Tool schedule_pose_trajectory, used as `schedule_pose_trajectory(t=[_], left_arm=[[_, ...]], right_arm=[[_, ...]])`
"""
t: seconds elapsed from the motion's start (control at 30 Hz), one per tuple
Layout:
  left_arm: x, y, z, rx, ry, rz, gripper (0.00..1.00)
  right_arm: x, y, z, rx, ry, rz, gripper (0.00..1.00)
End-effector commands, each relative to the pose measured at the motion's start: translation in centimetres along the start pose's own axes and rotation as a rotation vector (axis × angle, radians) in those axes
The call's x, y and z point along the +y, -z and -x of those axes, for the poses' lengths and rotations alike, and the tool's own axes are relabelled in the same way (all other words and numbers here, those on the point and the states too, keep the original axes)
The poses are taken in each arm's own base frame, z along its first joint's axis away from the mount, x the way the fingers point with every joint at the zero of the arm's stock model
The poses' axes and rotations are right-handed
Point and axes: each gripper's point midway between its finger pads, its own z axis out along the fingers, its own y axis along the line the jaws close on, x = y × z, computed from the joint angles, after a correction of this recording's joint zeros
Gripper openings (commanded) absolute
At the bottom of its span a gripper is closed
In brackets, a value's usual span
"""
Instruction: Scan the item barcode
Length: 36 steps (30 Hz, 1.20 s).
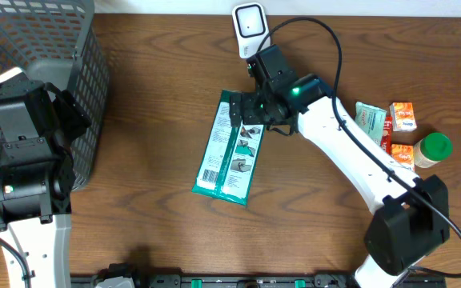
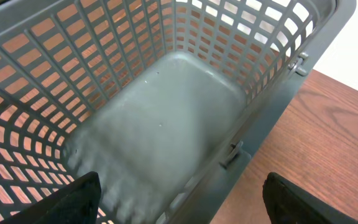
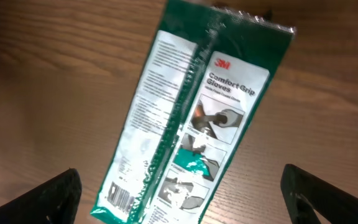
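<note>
The table [image 1: 158,232] is dark brown wood with an even grain, and a pale strip of the room [image 1: 374,6] shows past its far edge. A grey mesh basket [image 1: 86,96] stands at the far left corner. The left arm [image 1: 26,152] sits beside it at the near left.

In the left wrist view, the left gripper [image 2: 188,202] hangs over the basket's solid floor with its fingers spread wide and nothing between them.

The green glove packet [image 1: 230,152] lies flat on the wood near the middle of the table. Its long side runs from the far end to the near-left end, and its barcode [image 3: 122,198] faces up at the near-left end. The right gripper [image 3: 188,196] hovers over the packet's far end with its fingers well apart, holding nothing.

A white scanner [image 1: 249,24] stands at the far edge, just beyond the right arm's wrist. On the right of the table sit a teal packet [image 1: 370,120], two small orange boxes [image 1: 404,116] and a green-lidded jar [image 1: 434,148], close together.
</note>
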Motion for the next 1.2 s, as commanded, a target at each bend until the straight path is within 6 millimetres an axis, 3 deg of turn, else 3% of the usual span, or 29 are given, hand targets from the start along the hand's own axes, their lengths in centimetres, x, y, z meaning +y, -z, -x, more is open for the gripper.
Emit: schedule_pose_trajectory(t=[0.0,0.4,0.57,0.93,1.17], left_arm=[[0.3,0.3,0.7,-0.020,0.014,0.012,0.84],[0.3,0.3,0.7,-0.020,0.014,0.012,0.84],[0.3,0.3,0.7,-0.020,0.014,0.012,0.84],[0.3,0.3,0.7,-0.020,0.014,0.012,0.84],[0.3,0.3,0.7,-0.020,0.014,0.012,0.84]], right_arm=[[-0.9,-2.3,-1.2,0.045,-0.053,-0.028,0.99],[-3.1,-10.5,-5.3,0.178,-0.274,-0.122,0.99],[-2.3,-13.3,-8.0,0.296,-0.355,-0.088,0.99],[-0.7,-14.9,-10.7,0.347,-0.382,-0.108,0.99],[-0.1,-15.1,-11.2,0.309,-0.348,-0.155,0.89]])
